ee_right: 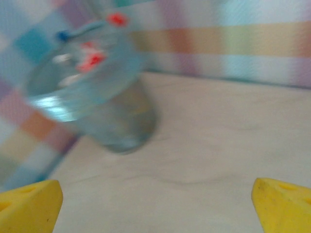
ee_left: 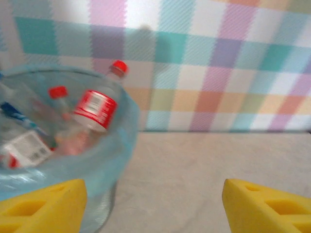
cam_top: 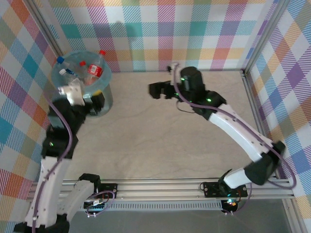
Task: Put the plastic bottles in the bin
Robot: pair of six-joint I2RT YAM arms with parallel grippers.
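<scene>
Bottles: every one of the plastic bottles [cam_top: 92,70] that I can find sits inside the bin [cam_top: 106,92]. They are heaped together, red caps and red labels showing, with a blue cap [cam_top: 60,59] at the far-left rim.
Top of the heap: on the left wrist camera a red-labelled bottle [ee_left: 95,109] leans with its neck and cap poking above the back rim.
Bin: upright in the far-left corner of the table [cam_top: 160,141], close to the checked wall, with its blue liner folded over the rim.
Left gripper [ee_left: 155,213]: at the near side of the bin. Its yellow fingers [ee_left: 43,204] are spread wide with nothing between them.
Right gripper [cam_top: 156,90]: over the middle of the table, well apart from the bin and pointed toward it. Its fingers [ee_right: 29,206] are parted wide and empty.
Done, as I judge it: the loading looks finished or very nearly so, since both grippers are free.
Left to do: I spot nothing to fetch. My left arm covers the bin's near-left side from overhead, so I would check that patch before calling it complete.
</scene>
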